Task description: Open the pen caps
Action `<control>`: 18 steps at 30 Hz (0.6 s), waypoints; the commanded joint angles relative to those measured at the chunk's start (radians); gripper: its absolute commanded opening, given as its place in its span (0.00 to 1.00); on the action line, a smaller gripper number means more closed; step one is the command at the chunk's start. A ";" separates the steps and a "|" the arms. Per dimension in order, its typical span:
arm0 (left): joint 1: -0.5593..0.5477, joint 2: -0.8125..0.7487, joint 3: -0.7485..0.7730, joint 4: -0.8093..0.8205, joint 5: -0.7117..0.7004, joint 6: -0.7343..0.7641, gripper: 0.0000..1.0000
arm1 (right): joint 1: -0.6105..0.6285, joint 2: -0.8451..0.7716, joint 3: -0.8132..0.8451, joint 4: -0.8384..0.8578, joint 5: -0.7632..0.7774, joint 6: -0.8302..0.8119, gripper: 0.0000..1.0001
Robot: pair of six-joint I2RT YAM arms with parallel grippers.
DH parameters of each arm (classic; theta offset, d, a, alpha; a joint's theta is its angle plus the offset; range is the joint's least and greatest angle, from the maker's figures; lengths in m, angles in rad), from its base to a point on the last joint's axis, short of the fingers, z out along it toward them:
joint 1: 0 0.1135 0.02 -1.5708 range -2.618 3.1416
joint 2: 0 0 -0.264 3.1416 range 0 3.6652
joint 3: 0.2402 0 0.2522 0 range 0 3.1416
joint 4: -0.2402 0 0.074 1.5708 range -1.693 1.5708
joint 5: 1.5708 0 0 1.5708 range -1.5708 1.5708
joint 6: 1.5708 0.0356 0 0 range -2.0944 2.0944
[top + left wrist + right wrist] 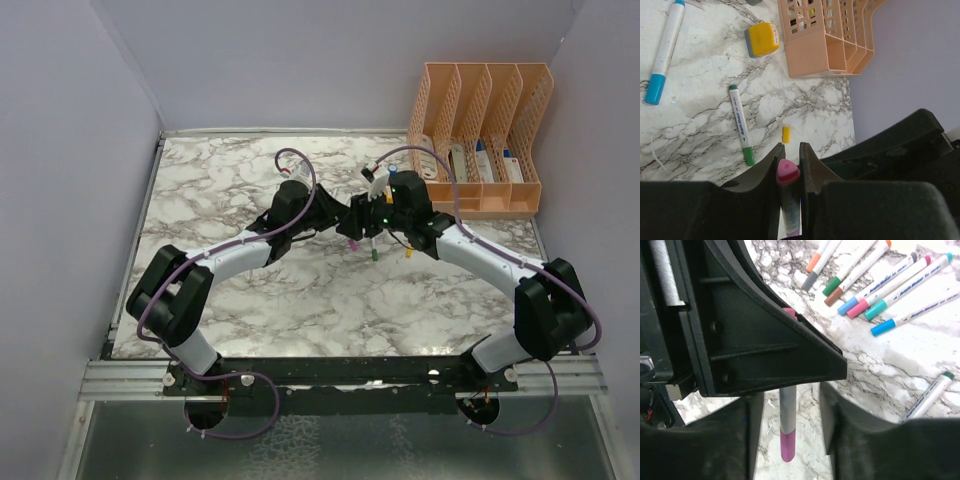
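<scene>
My left gripper (789, 152) is shut on a thin grey pen whose pink back end sits between its jaws. In the right wrist view the pen (788, 407) hangs down below the left gripper's black body (755, 330), and its pink lower end (787, 442) points at the table. My right gripper (790, 395) is open, with a finger on each side of the pen and not touching it. In the top view both grippers meet at mid-table, left (350, 215) and right (378, 213). Several capped pens (875, 285) lie in a group beyond.
A green-capped pen (741, 125) and a loose yellow cap (786, 133) lie on the marble. A blue-capped pen (665, 50) and a stubby yellow item (761, 39) lie farther off. An orange file organiser (480, 140) stands at the back right corner.
</scene>
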 commanded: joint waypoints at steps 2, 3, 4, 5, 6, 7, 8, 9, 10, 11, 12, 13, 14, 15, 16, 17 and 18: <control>-0.004 -0.023 0.013 0.025 0.006 -0.018 0.00 | 0.007 0.022 0.040 -0.017 -0.001 -0.028 0.54; -0.002 -0.021 0.016 0.025 0.008 -0.022 0.00 | 0.007 0.018 0.032 -0.017 -0.001 -0.027 0.54; 0.002 -0.019 0.021 0.026 0.009 -0.025 0.00 | 0.007 0.015 0.023 -0.015 -0.003 -0.026 0.54; 0.004 -0.017 0.026 0.026 0.010 -0.027 0.00 | 0.007 0.012 0.015 -0.015 -0.004 -0.025 0.54; 0.006 -0.014 0.031 0.026 0.010 -0.029 0.00 | 0.008 0.010 0.009 -0.018 -0.006 -0.024 0.54; 0.008 -0.011 0.037 0.026 0.010 -0.030 0.00 | 0.008 0.008 0.003 -0.018 -0.009 -0.024 0.54; 0.010 -0.008 0.042 0.026 0.010 -0.031 0.00 | 0.008 0.007 -0.002 -0.021 -0.013 -0.024 0.53; 0.013 -0.007 0.045 0.026 0.010 -0.032 0.00 | 0.008 0.005 -0.008 -0.023 -0.015 -0.025 0.53; 0.015 -0.006 0.049 0.026 0.010 -0.032 0.00 | 0.009 0.004 -0.014 -0.026 -0.015 -0.026 0.52; 0.019 -0.006 0.051 0.026 0.010 -0.032 0.00 | 0.009 0.002 -0.020 -0.027 -0.017 -0.026 0.52; 0.021 -0.005 0.052 0.026 0.008 -0.033 0.00 | 0.009 -0.001 -0.025 -0.028 -0.019 -0.026 0.52; 0.025 -0.006 0.052 0.026 0.007 -0.034 0.00 | 0.009 -0.003 -0.028 -0.031 -0.021 -0.028 0.51; 0.028 -0.006 0.053 0.026 0.007 -0.035 0.00 | 0.010 -0.005 -0.034 -0.033 -0.023 -0.026 0.49; 0.031 -0.006 0.054 0.026 0.007 -0.036 0.00 | 0.010 -0.009 -0.038 -0.032 -0.024 -0.026 0.49; 0.035 -0.007 0.054 0.026 0.007 -0.036 0.00 | 0.011 -0.010 -0.043 -0.032 -0.024 -0.024 0.48; 0.037 -0.007 0.053 0.028 0.007 -0.036 0.00 | 0.012 -0.013 -0.046 -0.032 -0.024 -0.025 0.46; 0.039 -0.007 0.053 0.028 0.007 -0.036 0.00 | 0.012 -0.015 -0.051 -0.032 -0.024 -0.025 0.44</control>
